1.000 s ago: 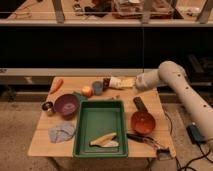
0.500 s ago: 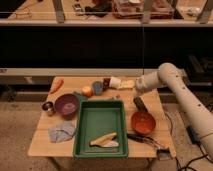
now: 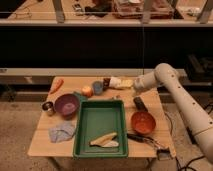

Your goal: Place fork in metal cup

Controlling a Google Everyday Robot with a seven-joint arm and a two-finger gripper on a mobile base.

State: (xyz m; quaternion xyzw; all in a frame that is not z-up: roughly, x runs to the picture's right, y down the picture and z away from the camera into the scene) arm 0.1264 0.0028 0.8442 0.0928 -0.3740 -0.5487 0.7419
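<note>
pale tool beside grey-blue cup, table rear

Only one camera here, so there's no second view to overlap with. It sits up high in front of the table, looking down and across toward the dark shelving behind, far enough back to catch the whole tabletop. The arm comes in from frame right, with the gripper over the table's far edge.
</note>
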